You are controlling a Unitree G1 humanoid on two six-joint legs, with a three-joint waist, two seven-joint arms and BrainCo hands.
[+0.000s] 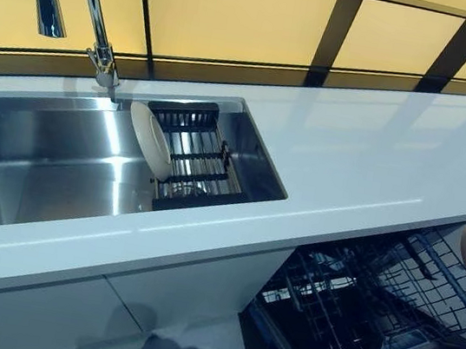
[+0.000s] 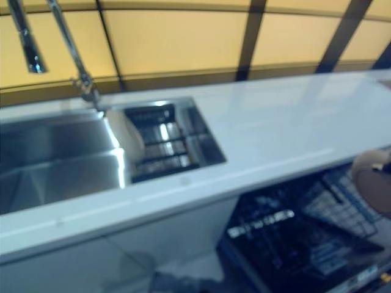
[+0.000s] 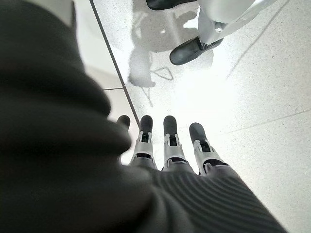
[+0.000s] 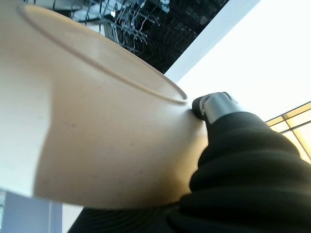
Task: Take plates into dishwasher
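Beige plate [image 4: 97, 126] in the right hand [image 4: 214, 108], above the open dishwasher's rack [image 1: 372, 301].
The right hand pinches this plate by its rim. A second, white plate [image 1: 151, 138] stands on edge in the dark drainer basket [image 1: 199, 165] inside the steel sink [image 1: 33, 162]. The left hand [image 3: 170, 145] hangs over the floor with straight, relaxed fingers and holds nothing.
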